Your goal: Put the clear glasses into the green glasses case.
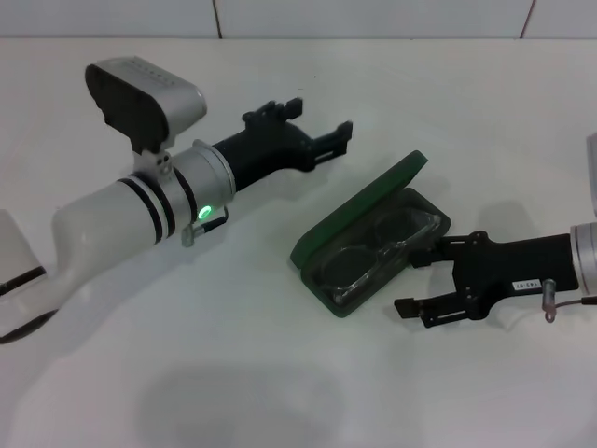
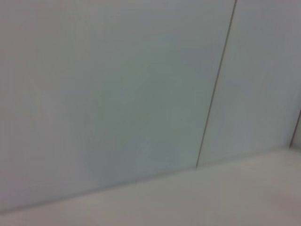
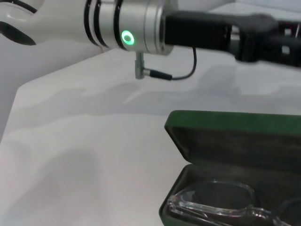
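White table (image 1: pixel 280 373) bears open green glasses case (image 1: pixel 359 219) holding clear glasses (image 1: pixel 373 257); right tool (image 1: pixel 415 285) level alongside, spread, empty

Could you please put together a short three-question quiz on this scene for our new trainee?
1. True or false: the clear glasses lie inside the green glasses case.
2. Which gripper is right beside the case? A) left gripper B) right gripper
3. Fill in: the case lid stands ____.

Key:
1. True; the right wrist view shows them on the dark lining.
2. B; the right gripper sits open at the case's edge, while the left one is held open above the table, farther back.
3. Open.
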Robot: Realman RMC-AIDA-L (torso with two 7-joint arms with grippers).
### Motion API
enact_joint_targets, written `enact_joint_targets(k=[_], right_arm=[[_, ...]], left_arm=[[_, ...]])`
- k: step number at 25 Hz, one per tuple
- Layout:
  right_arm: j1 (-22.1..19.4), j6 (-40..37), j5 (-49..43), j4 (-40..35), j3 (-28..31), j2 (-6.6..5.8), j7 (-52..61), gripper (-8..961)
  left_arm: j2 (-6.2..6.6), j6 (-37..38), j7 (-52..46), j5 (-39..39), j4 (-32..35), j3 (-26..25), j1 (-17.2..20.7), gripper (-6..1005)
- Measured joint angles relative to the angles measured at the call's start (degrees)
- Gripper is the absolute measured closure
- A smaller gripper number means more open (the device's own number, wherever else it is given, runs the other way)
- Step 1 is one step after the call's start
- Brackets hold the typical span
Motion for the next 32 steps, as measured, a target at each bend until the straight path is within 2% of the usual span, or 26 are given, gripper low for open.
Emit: enact_joint_targets(k=[8, 9, 13, 28, 32], right_arm=[[0.3, 0.4, 0.0, 0.0, -0.1, 0.0, -0.1, 114], [0.3, 0.5, 0.0, 0.0, -0.1, 0.0, -0.1, 114], [0.7, 1.2, 0.1, 0.3, -0.5, 0.0, -0.1, 114], [1.0, 1.3, 1.3, 0.5, -1.5, 0.0, -0.1, 112], [0.9, 0.5, 1.7, 0.5, -1.5, -0.01, -0.2, 113]], left_arm=[[-0.14, -1.5, -0.2, 0.1, 1.5, 6.8, 0.2, 139], [-0.16, -1.1, -0.3, -0.1, 2.8, 8.8, 0.4, 139], [-0.23, -1.1, 0.0, -0.1, 5.0, 11.6, 0.7, 139], [-0.23, -1.5, 2.3, -0.5, 5.5, 13.9, 1.0, 137], [-0.23, 0.2, 3.3, -0.9, 5.9, 13.2, 2.5, 137]])
